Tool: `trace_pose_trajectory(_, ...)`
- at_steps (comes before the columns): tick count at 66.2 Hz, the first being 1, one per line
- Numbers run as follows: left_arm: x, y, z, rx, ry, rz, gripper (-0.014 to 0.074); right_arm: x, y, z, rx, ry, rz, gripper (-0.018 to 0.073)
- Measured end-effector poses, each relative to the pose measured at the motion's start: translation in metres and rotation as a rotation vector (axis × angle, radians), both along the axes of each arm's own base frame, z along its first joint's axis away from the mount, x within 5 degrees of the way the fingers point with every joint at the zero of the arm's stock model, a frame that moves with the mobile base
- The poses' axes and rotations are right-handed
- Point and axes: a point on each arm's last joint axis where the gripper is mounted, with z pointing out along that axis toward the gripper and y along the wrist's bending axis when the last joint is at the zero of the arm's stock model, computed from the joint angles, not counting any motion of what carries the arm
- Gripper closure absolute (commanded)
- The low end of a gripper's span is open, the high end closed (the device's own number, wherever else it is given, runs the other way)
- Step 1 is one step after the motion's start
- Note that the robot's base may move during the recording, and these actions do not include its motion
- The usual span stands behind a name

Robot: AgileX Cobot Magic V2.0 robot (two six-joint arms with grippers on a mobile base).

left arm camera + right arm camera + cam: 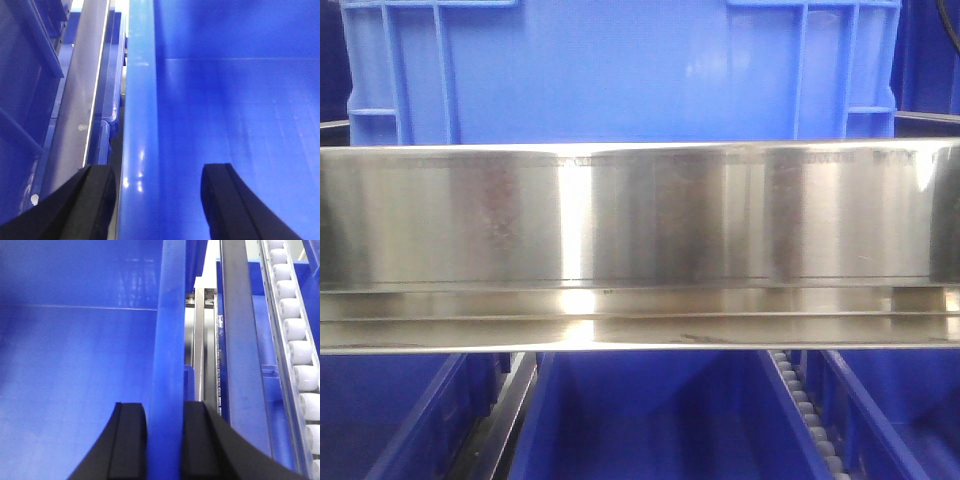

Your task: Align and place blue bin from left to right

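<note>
You see the blue bin (620, 70), smooth glossy plastic with ribbed corners, at the top of the front view above a brushed steel rail (640, 220); the right gripper (165, 440) pinches its thin wall beside a white roller track (295, 340), while the left gripper (157, 200) is spread astride its rim.

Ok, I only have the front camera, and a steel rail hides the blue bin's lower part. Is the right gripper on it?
Observer: Yes, the right gripper is closed on the blue bin, gripping its right wall with one finger on each side.
Operator: And the left?
Observer: The left gripper straddles the left wall but is open; the inner finger stands clear of it.
Operator: Anything inside the bin?
Observer: Nothing on the part of the floor that the wrist cameras show.
</note>
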Motion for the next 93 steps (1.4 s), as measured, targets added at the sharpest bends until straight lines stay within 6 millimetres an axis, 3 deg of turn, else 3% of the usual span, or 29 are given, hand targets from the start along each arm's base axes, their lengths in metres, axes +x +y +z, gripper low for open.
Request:
trace_pose_trajectory(25,-0.0001,-0.0002,-0.0004,-0.004,0.004,0.001,0.0314,0.0,0.0,0.0,0.0,0.0,0.0,0.0629)
trace_pose_trajectory(47,-0.0002,-0.0006,0.002,-0.016,-0.001,0.005,0.0398,0.0,0.0,0.0,0.0,0.0,0.0,0.0629)
trace_pose_trajectory(78,-0.0009,0.0018,0.0025,-0.005,0.008,0.017,0.0556,0.0001,0.0001,0.0001,0.001,-0.002,0.0,0.0629)
trace_pose_trajectory(87,-0.0009,0.0018,0.0025,-0.005,0.008,0.017,0.0705,0.0001,0.0001,0.0001,0.001,-0.002,0.0,0.0629)
trace_pose_trajectory(93,-0.0009,0.0018,0.0025,-0.005,0.008,0.017,0.0707,0.0001,0.0001,0.0001,0.001,-0.002,0.0,0.0629)
